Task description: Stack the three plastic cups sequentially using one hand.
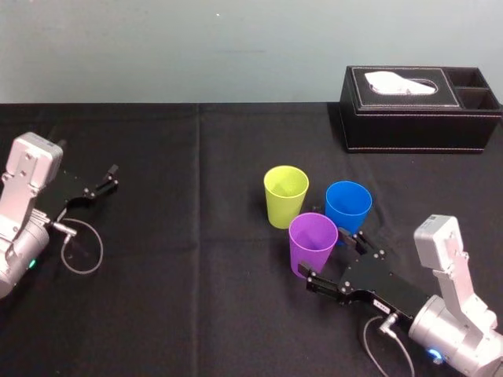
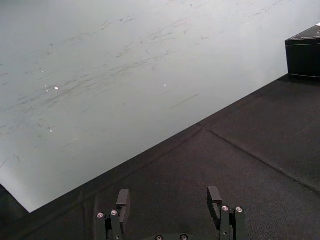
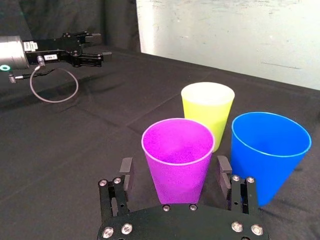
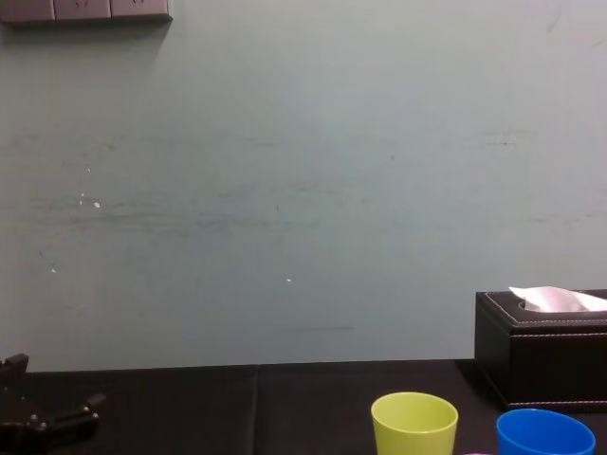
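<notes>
Table: a black cloth is covering it, and everything is resting on this surface in front of a pale wall.

Tissue box: the black box is sitting at the far right of the table, well apart from the 3 cups, with a white tissue poking out of its top.

Right gripper: it is reaching in low from the near right, its 2 fingers spread wide and straddling the purple cup. A gap is showing on each side, so the fingers are not touching the cup wall.

Left gripper: it is idling far to the left above bare cloth, fingers parted and holding nothing.

Purple cup: it is standing upright, mouth up, nearest the robot, between the right gripper's fingers.

Yellow-green cup: it is standing upright just behind the purple cup, to its left.

Blue cup: it is standing upright just behind the purple cup, to its right and close beside the gripper's outer finger.
</notes>
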Controlling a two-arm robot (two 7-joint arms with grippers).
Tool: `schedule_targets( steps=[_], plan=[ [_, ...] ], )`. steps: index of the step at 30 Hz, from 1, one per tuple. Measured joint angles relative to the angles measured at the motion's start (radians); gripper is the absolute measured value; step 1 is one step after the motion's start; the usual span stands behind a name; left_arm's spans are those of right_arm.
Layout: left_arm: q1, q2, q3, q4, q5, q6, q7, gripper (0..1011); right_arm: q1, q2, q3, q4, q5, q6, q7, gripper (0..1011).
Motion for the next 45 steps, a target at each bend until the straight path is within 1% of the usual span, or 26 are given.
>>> schedule_targets(
  steps=[8,15,23,34,35,38,40,42,45],
  plan=[
    [0.0,0.0,0.0,0.0,0.0,0.0,0.0,1011,0.02,-0.036,0.006,0.018,-0.023,0.015,0.001,1004],
    [0.0,0.0,0.0,0.0,0.0,0.0,0.0,1011,0.03,-0.059,0.012,0.027,-0.042,0.026,-0.005,1004],
    [0.0,0.0,0.0,0.0,0.0,0.0,0.0,1011,0.037,-0.082,0.019,0.032,-0.059,0.033,0.004,1004],
    [0.0,0.0,0.0,0.0,0.0,0.0,0.0,1011,0.037,-0.083,0.02,0.033,-0.06,0.033,0.006,1003],
    [0.0,0.0,0.0,0.0,0.0,0.0,0.0,1011,0.037,-0.083,0.02,0.033,-0.06,0.033,0.006,997],
    [0.0,0.0,0.0,0.0,0.0,0.0,0.0,1011,0.037,-0.082,0.02,0.032,-0.059,0.033,0.006,918],
    [0.0,0.0,0.0,0.0,0.0,0.0,0.0,1011,0.037,-0.082,0.02,0.032,-0.059,0.033,0.006,889],
    [0.0,0.0,0.0,0.0,0.0,0.0,0.0,1011,0.037,-0.081,0.02,0.032,-0.059,0.033,0.006,823],
    [0.0,0.0,0.0,0.0,0.0,0.0,0.0,1011,0.036,-0.081,0.019,0.032,-0.058,0.032,0.006,787]
  ],
)
